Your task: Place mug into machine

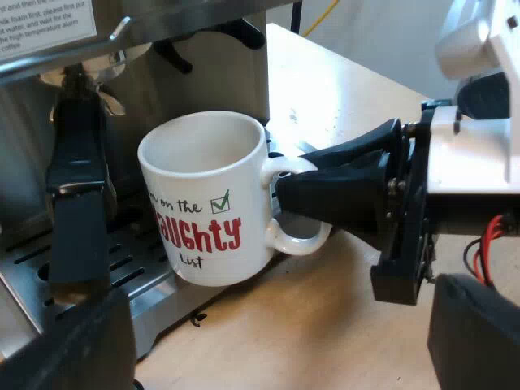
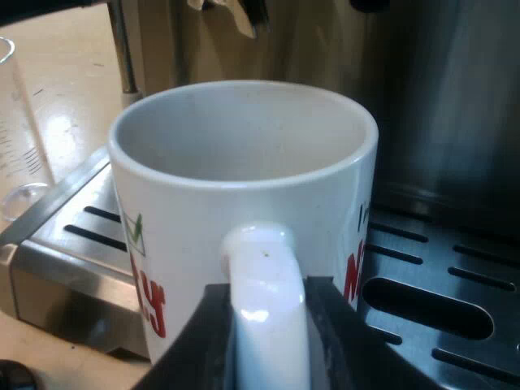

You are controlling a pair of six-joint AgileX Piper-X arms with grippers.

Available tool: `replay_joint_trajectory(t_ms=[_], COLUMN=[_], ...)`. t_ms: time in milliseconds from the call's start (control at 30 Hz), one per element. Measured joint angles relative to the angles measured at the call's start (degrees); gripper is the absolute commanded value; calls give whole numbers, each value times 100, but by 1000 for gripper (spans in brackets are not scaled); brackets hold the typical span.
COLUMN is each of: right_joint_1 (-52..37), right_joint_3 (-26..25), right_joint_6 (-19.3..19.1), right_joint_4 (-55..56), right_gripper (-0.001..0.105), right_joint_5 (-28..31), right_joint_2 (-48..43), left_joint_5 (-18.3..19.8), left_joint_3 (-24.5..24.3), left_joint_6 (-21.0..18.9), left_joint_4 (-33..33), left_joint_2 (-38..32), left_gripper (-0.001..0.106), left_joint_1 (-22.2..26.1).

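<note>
A white mug (image 1: 203,195) printed "on the NAUGHTY list" in red and black hangs at the edge of the espresso machine's drip tray (image 1: 154,296), its base partly over the grate. My right gripper (image 1: 284,185) is shut on the mug's handle (image 1: 296,240). From the right wrist the handle (image 2: 264,284) is clamped between the two black fingers (image 2: 345,333), and the empty mug (image 2: 244,154) is over the slotted tray (image 2: 439,268). My left gripper (image 1: 268,349) is open on the near side of the mug, holding nothing.
The metal holder's dark handle (image 1: 77,195) juts out from the machine's front close beside the mug. A steam wand (image 2: 122,49) hangs at the machine's side. A measuring glass (image 2: 16,122) stands on the wooden table (image 1: 341,325) beside the tray.
</note>
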Motion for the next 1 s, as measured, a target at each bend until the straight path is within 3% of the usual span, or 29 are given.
replay_joint_trajectory(t_ms=[333,733,1000], right_joint_1=[0,0,0], right_joint_3=[-61,-901,-1226], right_joint_6=[-6,-6,-6], right_joint_4=[-594,-638,-675], right_gripper=[0,0,0], right_joint_5=[62,237,372], right_joint_2=[453,1274,1598], left_joint_5=[0,14,229], left_joint_3=[0,0,0], left_joint_6=[0,0,0], left_joint_4=[0,0,0], left_joint_2=[0,0,0], left_gripper=[85,85,85], left_joint_1=[0,0,0])
